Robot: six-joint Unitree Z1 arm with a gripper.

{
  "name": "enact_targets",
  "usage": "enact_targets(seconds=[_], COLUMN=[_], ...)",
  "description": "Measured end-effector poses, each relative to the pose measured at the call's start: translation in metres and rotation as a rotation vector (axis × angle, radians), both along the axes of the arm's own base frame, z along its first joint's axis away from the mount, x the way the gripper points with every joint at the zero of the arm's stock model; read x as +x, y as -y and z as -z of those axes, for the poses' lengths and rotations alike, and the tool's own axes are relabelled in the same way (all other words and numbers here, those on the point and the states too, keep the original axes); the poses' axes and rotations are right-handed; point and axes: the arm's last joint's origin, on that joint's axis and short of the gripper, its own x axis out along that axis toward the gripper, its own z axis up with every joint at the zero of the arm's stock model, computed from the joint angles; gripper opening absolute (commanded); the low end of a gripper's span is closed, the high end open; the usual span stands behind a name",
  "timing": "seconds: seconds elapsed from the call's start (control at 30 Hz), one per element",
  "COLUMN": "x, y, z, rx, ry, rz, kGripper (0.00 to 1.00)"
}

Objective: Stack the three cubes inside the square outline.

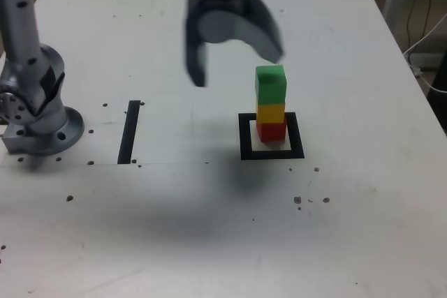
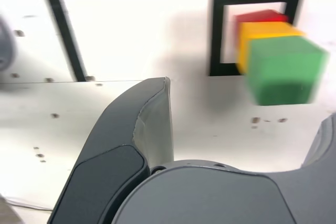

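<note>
The three cubes stand stacked inside the square outline (image 1: 246,137) of black tape: red cube (image 1: 272,131) at the bottom, yellow cube (image 1: 271,112) in the middle, green cube (image 1: 270,84) on top. My gripper (image 1: 237,68) hangs open above the table, up and toward the exterior view's left of the stack, touching no cube and holding nothing. The wrist view looks down on the green cube (image 2: 283,69), the yellow cube (image 2: 262,32), a sliver of the red cube (image 2: 260,16) and the square outline (image 2: 216,30). There my gripper (image 2: 247,111) shows its dark fingers (image 2: 149,114) spread wide.
A straight black tape strip (image 1: 130,132) lies to the exterior view's left of the outline. The arm's metal base (image 1: 38,113) stands at the table's left edge. Cables (image 1: 426,40) hang beyond the table's right edge. Small holes dot the white tabletop (image 1: 209,228).
</note>
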Motion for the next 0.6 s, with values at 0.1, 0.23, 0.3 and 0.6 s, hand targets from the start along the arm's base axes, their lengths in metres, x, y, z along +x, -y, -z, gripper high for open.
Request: enact_targets(seconds=[0.1, 0.23, 0.3, 0.6], x=[-0.025, -0.049, -0.056, -0.084], y=[-0.004, -0.01, -0.011, -0.022], z=[-0.002, -0.001, 0.004, 0.054], rx=[0.012, 0.023, 0.029, -0.004], ry=[0.0, -0.007, -0.03, -0.095], rz=[-0.011, -0.022, -0.023, -0.032], kGripper=[0.99, 0.99, 0.99, 0.99])
